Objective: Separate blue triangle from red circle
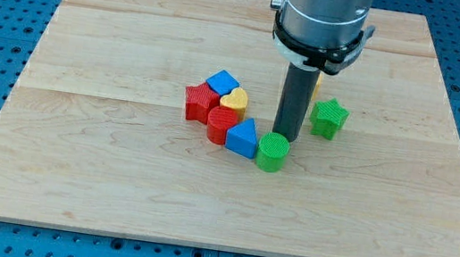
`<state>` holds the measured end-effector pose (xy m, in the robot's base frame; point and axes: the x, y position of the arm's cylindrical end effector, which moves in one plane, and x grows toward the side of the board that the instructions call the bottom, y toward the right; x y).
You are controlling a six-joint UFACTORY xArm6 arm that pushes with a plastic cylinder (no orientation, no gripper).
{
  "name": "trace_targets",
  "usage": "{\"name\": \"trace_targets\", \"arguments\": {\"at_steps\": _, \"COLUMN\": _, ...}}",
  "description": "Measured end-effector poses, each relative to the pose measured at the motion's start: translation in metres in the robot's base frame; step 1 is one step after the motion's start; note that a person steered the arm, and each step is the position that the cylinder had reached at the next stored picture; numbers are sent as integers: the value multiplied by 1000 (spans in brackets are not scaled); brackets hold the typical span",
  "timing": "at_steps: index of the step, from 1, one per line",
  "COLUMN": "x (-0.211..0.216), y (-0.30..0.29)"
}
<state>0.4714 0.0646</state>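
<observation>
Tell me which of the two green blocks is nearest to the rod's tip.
The green cylinder, touching the blue triangle: my tip stands just behind it. The other green block sits apart toward the view's right.

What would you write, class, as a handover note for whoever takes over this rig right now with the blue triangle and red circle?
My tip: down on the board, just behind the green cylinder, right of the cluster.
Blue triangle: pressed against the red circle on its left, green cylinder on its right.
Done: nothing yet; the pair are touching.
Left: push the blue triangle clear of the red circle.
</observation>
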Motion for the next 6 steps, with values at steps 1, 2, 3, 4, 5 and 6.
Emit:
{"name": "trace_targets", "arguments": {"at_steps": 1, "x": 28, "y": 0}}
{"name": "trace_targets", "arguments": {"at_steps": 2, "x": 32, "y": -17}}
{"name": "trace_targets", "arguments": {"at_steps": 3, "x": 44, "y": 24}}
{"name": "trace_targets", "arguments": {"at_steps": 4, "x": 28, "y": 38}}
{"name": "trace_targets", "arguments": {"at_steps": 5, "x": 17, "y": -34}}
{"name": "trace_targets", "arguments": {"at_steps": 6, "x": 29, "y": -112}}
